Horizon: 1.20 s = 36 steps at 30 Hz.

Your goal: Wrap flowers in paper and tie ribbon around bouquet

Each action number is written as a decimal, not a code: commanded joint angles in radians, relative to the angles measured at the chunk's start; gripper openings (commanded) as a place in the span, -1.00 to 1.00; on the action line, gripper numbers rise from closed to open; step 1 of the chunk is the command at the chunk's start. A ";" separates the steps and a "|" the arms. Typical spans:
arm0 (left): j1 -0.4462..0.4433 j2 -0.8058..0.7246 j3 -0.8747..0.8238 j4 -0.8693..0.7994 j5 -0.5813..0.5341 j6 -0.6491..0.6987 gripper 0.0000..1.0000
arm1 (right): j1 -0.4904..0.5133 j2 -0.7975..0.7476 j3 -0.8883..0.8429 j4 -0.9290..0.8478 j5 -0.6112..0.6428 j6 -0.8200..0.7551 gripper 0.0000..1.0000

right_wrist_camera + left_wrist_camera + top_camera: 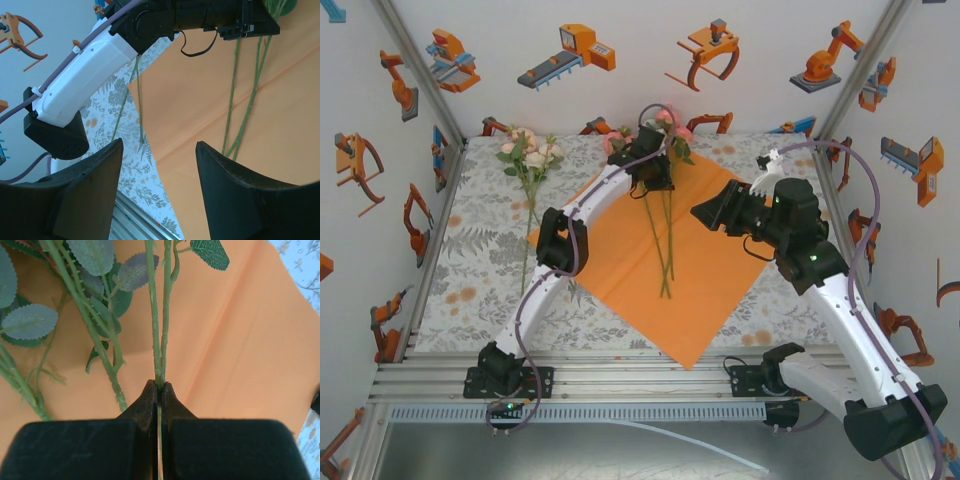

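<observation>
White walls dotted with orange robot cartoons [575, 55] closed in a table spread with a grey leaf-print tablecloth [480, 260]. On that cloth the orange paper [710, 270] lay flat, turned cornerwise like a diamond.

The left gripper [159, 386] stood over the sheet's far corner, its jaws pressed together on a thin green stem of the flowers [665, 245]. The dark fingers [145, 402] met with only that stem between them. Beyond the jaws, two stems ran straight away side by side. To their left a thicker stem and grey-green leaves [30, 322] spread over the paper. Seen from above, the pink blossoms lay on the far side of those jaws, at the paper's far corner. The long stems trailed on the near side toward the middle of the sheet.

The right gripper [157, 170] hovered above the right part of the paper, its jaws standing wide with nothing between them. Its two dark fingers [227, 185] framed bare orange paper and a strip of tablecloth. Ahead of the open jaws and to their right, the flower stems lay on the sheet, well apart from the fingertips. Ahead and higher up sat the left arm [85, 70].

A second bunch [530, 150] of cream and pink roses lay on the tablecloth, off the paper, well to the left of the left gripper's jaws.
</observation>
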 commanded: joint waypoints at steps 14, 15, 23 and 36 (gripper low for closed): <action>0.051 -0.184 0.027 -0.062 0.003 0.082 -0.47 | 0.006 0.011 -0.008 0.024 0.027 -0.002 0.11; 0.059 -0.220 0.010 -0.071 -0.009 0.091 -0.46 | 0.005 0.014 -0.008 0.028 0.026 -0.003 0.11; 0.246 -0.666 -0.499 -0.018 -0.168 0.120 -0.46 | 0.010 0.055 -0.013 0.076 0.016 0.021 0.10; 0.601 -0.826 -1.000 0.062 -0.278 0.187 -0.38 | 0.059 0.181 0.056 0.115 0.026 0.012 0.11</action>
